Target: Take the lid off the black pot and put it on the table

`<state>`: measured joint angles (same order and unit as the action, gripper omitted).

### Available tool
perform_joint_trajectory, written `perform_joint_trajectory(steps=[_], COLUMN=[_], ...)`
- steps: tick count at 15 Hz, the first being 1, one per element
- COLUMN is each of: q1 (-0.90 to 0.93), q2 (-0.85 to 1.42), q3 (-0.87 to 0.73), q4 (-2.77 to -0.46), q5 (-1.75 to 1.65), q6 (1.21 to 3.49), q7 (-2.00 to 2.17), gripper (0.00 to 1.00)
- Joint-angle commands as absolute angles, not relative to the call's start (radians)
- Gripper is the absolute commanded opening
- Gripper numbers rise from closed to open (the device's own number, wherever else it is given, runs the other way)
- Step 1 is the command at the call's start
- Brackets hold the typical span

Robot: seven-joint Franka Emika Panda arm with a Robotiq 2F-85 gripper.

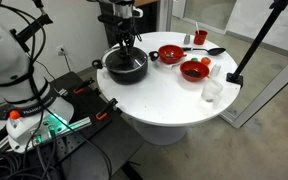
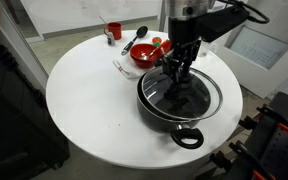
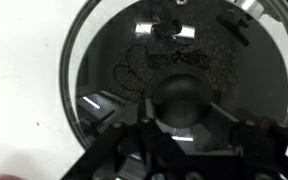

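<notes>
While the gripper (image 3: 186, 122) hangs straight down over the pot, its two fingers stand on either side of the knob (image 3: 184, 98) of the lid (image 3: 114, 60). They already press the knob.

Directly under the gripper (image 2: 176, 72) the lid (image 2: 202, 97) is raised off the pot (image 2: 159, 117), its rim above and shifted from the pot's rim. So the step in hand looks like the lift, with the knob held and the lid a little way up.

Around the pot, the table (image 2: 84, 100) shows bare white top. Beyond the gripper sit the red bowls (image 2: 147, 52) and a spoon (image 2: 139, 37).

Next, I judge, comes the rest of the lift clear of the rim, then a carry sideways onto bare table, away from the bowls.
</notes>
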<state>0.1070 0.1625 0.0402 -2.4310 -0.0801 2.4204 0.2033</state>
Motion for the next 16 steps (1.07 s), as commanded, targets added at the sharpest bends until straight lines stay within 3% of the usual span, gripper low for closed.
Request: perform_joint_trajectory(steps=[1, 8, 16], q1=[0.08, 0.02, -0.117], q2=[-0.006, -0.208, -0.196], q3=[0.045, 0.001, -0.128], q4=[-2.526, -2.598, -2.516], q5=[-0.037, -0.008, -0.036], q6=[2.397, 2.362, 2.335], q7=[0.13, 0.018, -0.027], gripper=[0.25, 0.25, 0.25])
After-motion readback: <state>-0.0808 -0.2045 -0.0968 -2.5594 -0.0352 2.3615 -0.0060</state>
